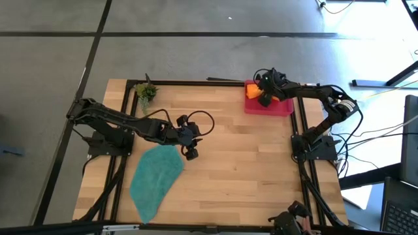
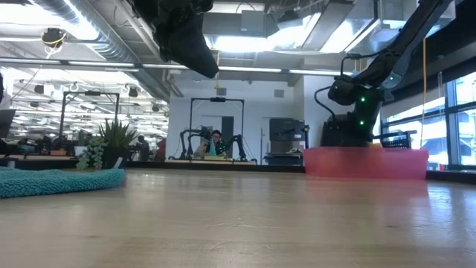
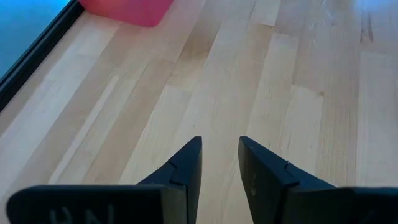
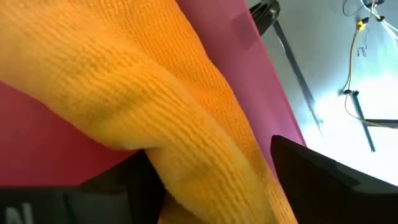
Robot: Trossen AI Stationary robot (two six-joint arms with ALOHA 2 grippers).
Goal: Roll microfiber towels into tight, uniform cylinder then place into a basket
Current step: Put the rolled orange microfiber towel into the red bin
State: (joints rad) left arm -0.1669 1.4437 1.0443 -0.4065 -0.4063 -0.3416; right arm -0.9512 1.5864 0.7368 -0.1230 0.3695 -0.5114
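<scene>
The orange towel (image 1: 253,93), bunched into a thick roll, is in the far left corner of the pink basket (image 1: 279,108), with my right gripper (image 1: 264,96) open around it. In the low view the basket's wall (image 2: 364,162) hides the towel. The teal towel (image 1: 155,179) lies spread flat on the table at the near left, also seen in the low view (image 2: 59,181). My left gripper (image 1: 190,145) hangs open over bare table just right of the teal towel, with nothing between its fingers (image 3: 186,168). My right gripper has the orange roll (image 4: 186,155) between its two open fingers (image 4: 311,174), which come slanting down from the table's right side. The roll fills the gap between them. It runs on past the fingers, low over the basket's pink floor (image 4: 43,137).
A small potted plant (image 1: 145,93) stands at the table's far left corner. Bare wooden tabletop (image 1: 241,163) stretches between the teal towel and the basket. A black frame rail (image 1: 196,83) runs along the table's far edge.
</scene>
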